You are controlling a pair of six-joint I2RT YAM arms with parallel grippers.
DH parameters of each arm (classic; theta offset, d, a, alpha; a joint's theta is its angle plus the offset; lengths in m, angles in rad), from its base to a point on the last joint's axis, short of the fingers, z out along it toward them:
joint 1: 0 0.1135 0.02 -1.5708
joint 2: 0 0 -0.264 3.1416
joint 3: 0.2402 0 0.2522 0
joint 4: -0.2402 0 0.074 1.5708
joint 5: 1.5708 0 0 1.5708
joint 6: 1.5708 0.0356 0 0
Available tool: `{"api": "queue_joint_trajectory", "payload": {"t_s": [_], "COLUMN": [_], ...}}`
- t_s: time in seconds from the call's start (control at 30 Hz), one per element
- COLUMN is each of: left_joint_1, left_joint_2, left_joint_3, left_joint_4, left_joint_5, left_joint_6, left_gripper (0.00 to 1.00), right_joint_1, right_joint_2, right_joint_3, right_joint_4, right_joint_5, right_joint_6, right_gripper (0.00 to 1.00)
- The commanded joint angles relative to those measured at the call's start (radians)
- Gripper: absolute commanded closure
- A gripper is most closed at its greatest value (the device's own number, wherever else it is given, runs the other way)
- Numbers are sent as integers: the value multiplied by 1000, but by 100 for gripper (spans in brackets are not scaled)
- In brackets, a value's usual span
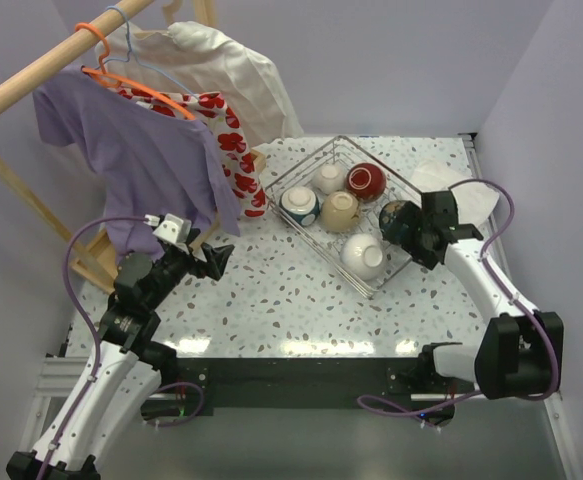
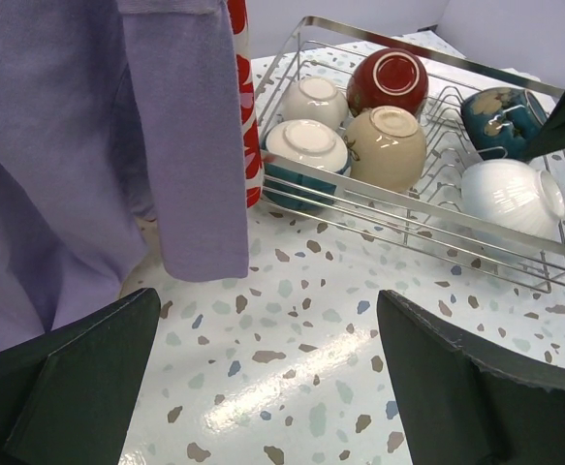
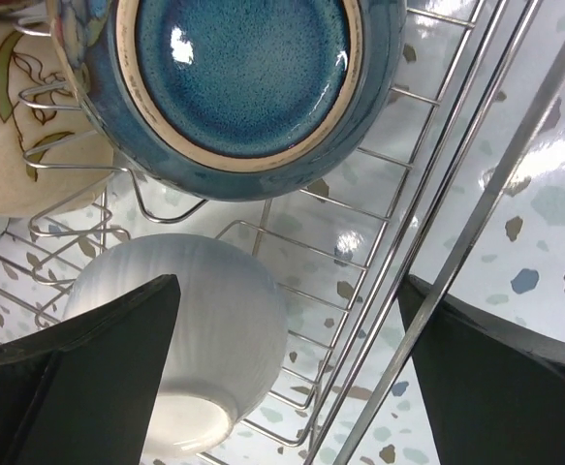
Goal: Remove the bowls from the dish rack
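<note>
Purple soft cloth, a shirt (image 1: pixel 131 140), hangs from a pale wooden rail (image 1: pixel 31 75) at the left. Beside its hem the left gripper (image 1: pixel 214 257) hovers over the table (image 1: pixel 271 290), jaws spread wide and empty. That glossy white terrazzo top, flecked brown and blue, carries the silver wire dish rack (image 2: pixel 427 206), with six rounded glazed bowls (image 1: pixel 340 211) inside. At the rack's right side the right gripper (image 3: pixel 290 291) gapes fully, gripping nothing, the speckled dark blue bowl (image 3: pixel 243 77) just ahead and a ribbed white bowl (image 3: pixel 219 320) beneath. Plain lavender walls (image 1: pixel 391 60) enclose everything.

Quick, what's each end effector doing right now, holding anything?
Left end effector: open, holding nothing.
Right end effector: open, holding nothing.
</note>
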Motion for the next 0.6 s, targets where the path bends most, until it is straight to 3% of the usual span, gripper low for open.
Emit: {"api": "queue_joint_trajectory", "payload": {"t_s": [0.0, 0.2, 0.57], "left_joint_1": [-9, -11, -13], "left_joint_2": [4, -1, -15], "left_joint_3": [25, 28, 30], "left_joint_4": [31, 27, 24], "left_joint_5": [-11, -21, -60], "left_joint_6": [5, 5, 2], "left_gripper": [0, 0, 0], "right_joint_1": [8, 11, 92], "right_joint_2": [6, 10, -106], "right_joint_3": [145, 275, 308], "right_joint_4": [173, -32, -260], "right_joint_5": [48, 140, 242], "right_joint_6": [-59, -152, -269], "right_gripper": [1, 1, 1]}}
